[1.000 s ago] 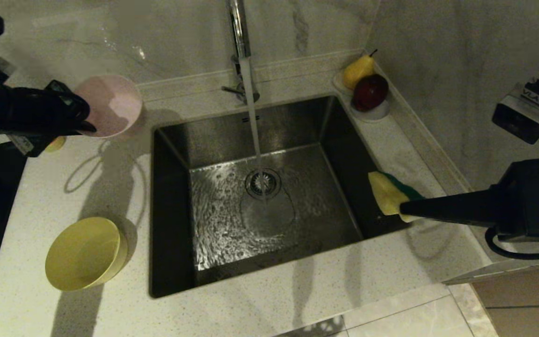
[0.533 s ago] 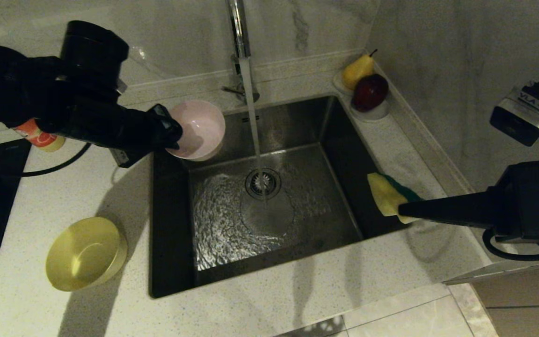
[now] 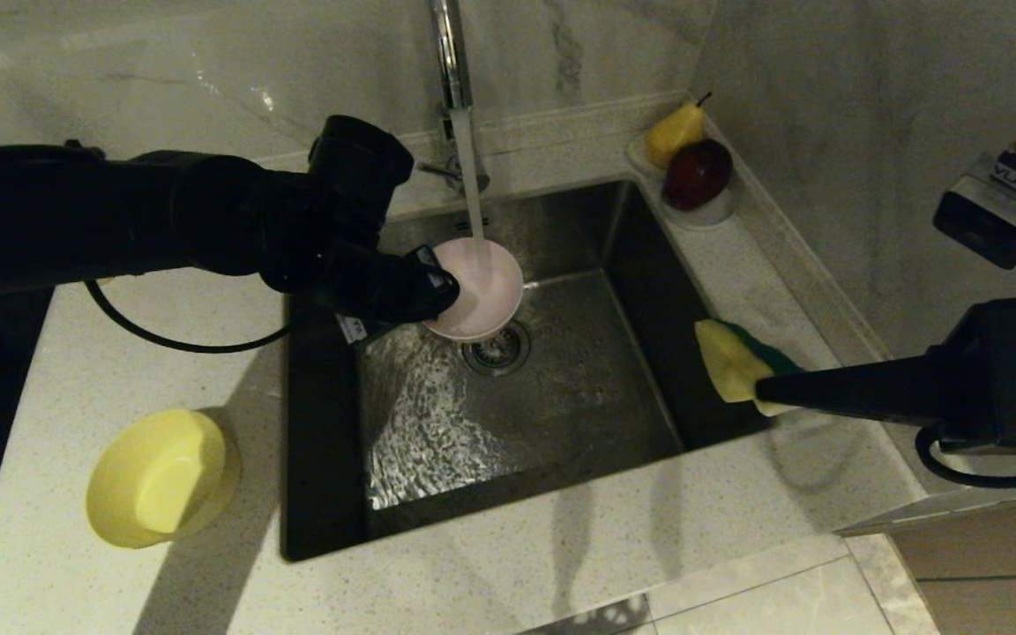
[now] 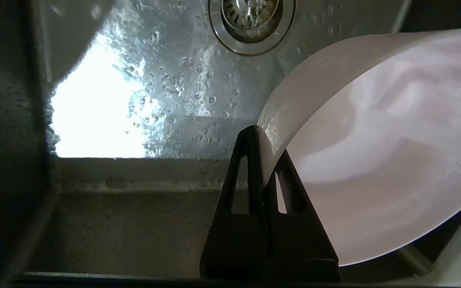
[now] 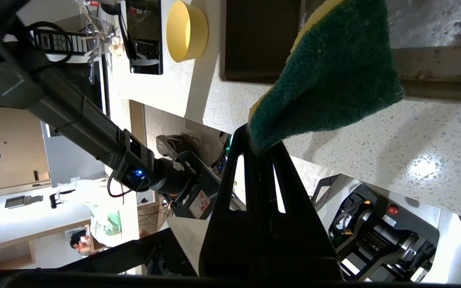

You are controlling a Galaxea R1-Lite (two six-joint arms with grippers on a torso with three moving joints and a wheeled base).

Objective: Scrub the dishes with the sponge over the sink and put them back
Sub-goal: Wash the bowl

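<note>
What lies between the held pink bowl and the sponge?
Only bare wet sink floor and wall separate the pale pink plastic bowl from the green-and-yellow sponge, per the head view.

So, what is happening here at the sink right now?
The left gripper holds the pink bowl by its rim over the sink, under the running water from the faucet. The right gripper waits at the sink's right edge, shut on the sponge. No scrubbing yet: sponge and bowl are apart. The yellow bowl sits on the counter to the left of the sink.
</note>
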